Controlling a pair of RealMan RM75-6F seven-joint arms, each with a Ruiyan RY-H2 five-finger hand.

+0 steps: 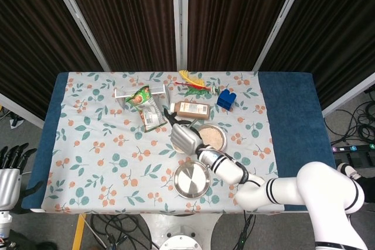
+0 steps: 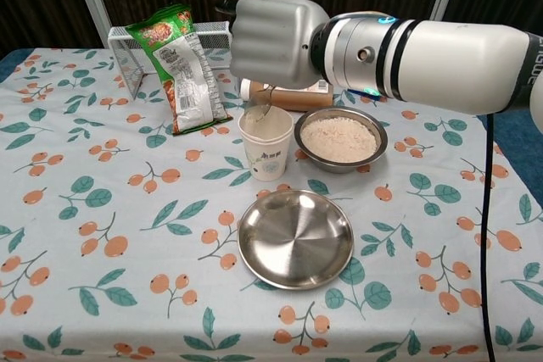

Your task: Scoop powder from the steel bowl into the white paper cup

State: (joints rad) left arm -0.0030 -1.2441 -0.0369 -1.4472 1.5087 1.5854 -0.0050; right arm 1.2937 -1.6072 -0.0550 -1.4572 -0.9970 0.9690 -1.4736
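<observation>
Dark slatted panels stand behind a table (image 2: 102,235) covered with a leaf-and-berry printed cloth. On it, the white paper cup (image 2: 265,142) stands upright just left of the steel bowl (image 2: 341,138), which holds pale powder. Above the cup, the right hand (image 2: 276,40) is clenched around a spoon (image 2: 257,109) whose tilted bowl dips at the cup's rim. An empty steel plate (image 2: 295,237) lies in front of both. Behind the cup a brown bottle (image 2: 288,94) lies on its side; further left a green snack bag (image 2: 181,69) leans against a white wire rack (image 2: 127,50). The left hand (image 1: 7,171) hangs off the table's edge, fingers apart, holding nothing.
</observation>
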